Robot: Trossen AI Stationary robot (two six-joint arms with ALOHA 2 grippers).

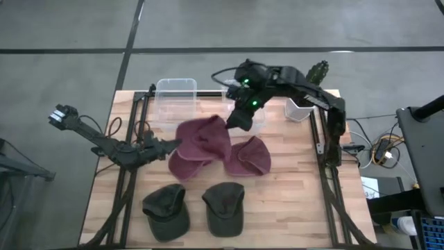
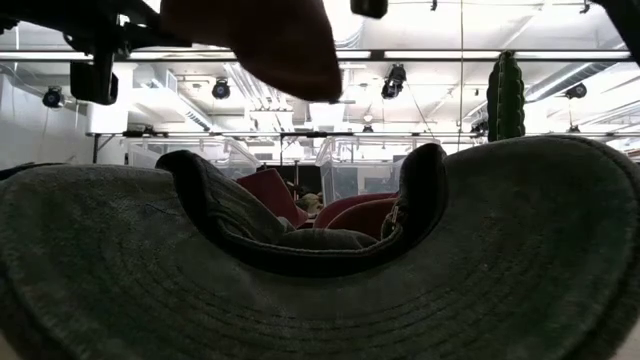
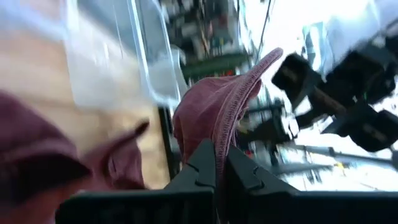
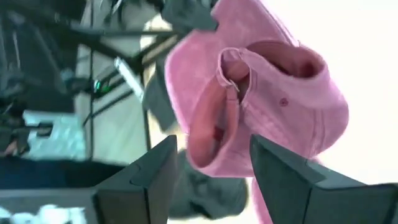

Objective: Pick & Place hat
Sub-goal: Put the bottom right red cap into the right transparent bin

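**Two arms, one maroon hat, bin is right there**

So the left pincer (image 1: 177,144) is clamped on the edge of the maroon hat (image 1: 202,139), fabric pinched between its fingers (image 3: 205,168), and the hat hangs lifted above the table (image 1: 291,208). The right pincer (image 1: 236,119) sits at the hat's far side with its fingers part open, gripping nothing as far as I can see.

If the clear bin (image 1: 175,103) at the back is the target (my guess), I'd keep that pinch firm and lift high enough to clear the bin wall. The hat is floppy and will swing. Watch the second maroon hat (image 1: 250,157) just beside it, and the two dark green caps (image 1: 166,208) up front are well clear.
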